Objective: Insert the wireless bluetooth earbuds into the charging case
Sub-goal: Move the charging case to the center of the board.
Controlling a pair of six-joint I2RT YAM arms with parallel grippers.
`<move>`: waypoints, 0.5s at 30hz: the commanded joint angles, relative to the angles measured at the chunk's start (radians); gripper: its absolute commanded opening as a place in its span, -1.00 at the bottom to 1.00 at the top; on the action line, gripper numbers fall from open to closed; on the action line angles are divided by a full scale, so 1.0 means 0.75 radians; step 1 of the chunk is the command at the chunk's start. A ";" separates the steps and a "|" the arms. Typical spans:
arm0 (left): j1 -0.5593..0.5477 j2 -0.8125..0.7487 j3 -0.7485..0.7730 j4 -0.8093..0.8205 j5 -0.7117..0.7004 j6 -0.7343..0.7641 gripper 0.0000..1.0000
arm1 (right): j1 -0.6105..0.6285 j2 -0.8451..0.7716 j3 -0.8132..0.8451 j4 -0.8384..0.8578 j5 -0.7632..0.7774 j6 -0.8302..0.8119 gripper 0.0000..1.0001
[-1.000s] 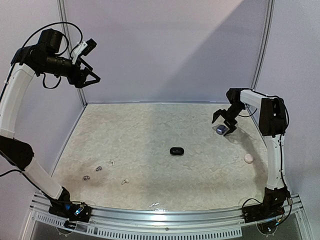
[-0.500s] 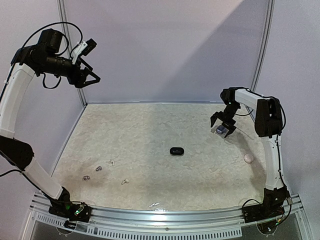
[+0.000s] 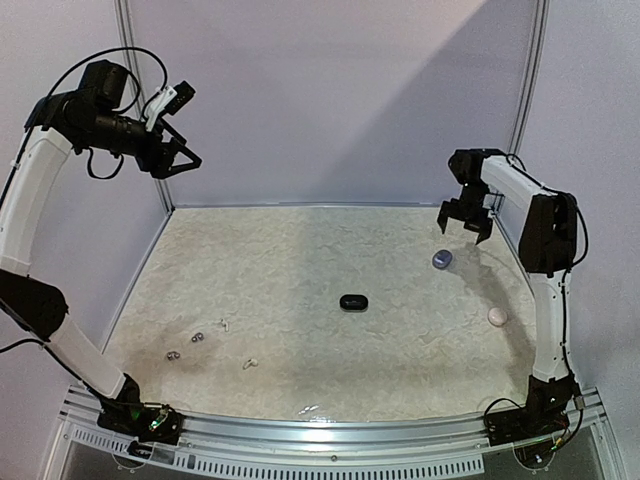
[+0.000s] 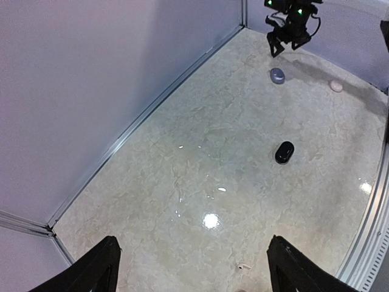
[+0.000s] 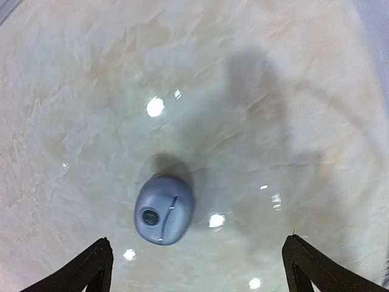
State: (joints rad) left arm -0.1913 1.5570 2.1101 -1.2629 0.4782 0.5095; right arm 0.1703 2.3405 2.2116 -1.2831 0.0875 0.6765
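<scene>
Lifted clear of the grey-blue case [image 3: 442,259], the right gripper [image 3: 465,222] has pulled back toward the far wall, leaving that case alone on the table [image 3: 300,250]. A second ago its fingers were down around the case. Now the jaws hang spread as wide as they go, with nothing between them. In the right wrist view the case [image 5: 164,210] lies flat on the marbled surface below, closer to the left finger [image 5: 85,267] than to the right one.

Seen from above, the grey-blue case sits at about 2 o'clock on the table. A black case [image 3: 353,301] lies close to the middle. A pale pink case [image 3: 497,316] rests at about 4 o'clock, near the right edge.

The earbuds lie scattered at about 8 o'clock, well apart from all three cases. Two greyish earbuds [image 3: 197,338] lie nearest the left edge, and two white earbuds [image 3: 250,364] lie just beside them. None is inside a case.

The left gripper [image 3: 185,155] is raised high at the far left, above the table's edge. Its jaws are wide apart and hold nothing.
</scene>
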 commanded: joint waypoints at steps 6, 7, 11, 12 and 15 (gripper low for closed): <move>0.015 -0.022 -0.099 0.095 -0.040 -0.013 0.72 | 0.035 -0.288 -0.055 0.171 1.470 -0.537 0.98; 0.015 -0.032 -0.124 0.125 -0.023 -0.023 0.73 | 0.035 -0.307 -0.094 0.296 1.566 -0.596 0.98; 0.014 -0.138 -0.385 0.427 -0.004 -0.121 0.74 | 0.035 -0.350 -0.260 0.848 1.654 -0.951 0.98; 0.014 -0.167 -0.438 0.516 -0.015 -0.152 0.74 | 0.035 -0.348 -0.272 0.933 1.605 -1.101 0.98; 0.014 -0.268 -0.724 0.777 -0.062 -0.210 0.76 | 0.035 -0.296 -0.246 1.050 1.605 -1.315 0.98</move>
State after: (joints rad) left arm -0.1913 1.4418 1.7542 -0.9676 0.4591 0.4347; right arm 0.1898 2.0888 2.0342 -0.7818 1.1824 -0.0021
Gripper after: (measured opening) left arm 0.873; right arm 0.989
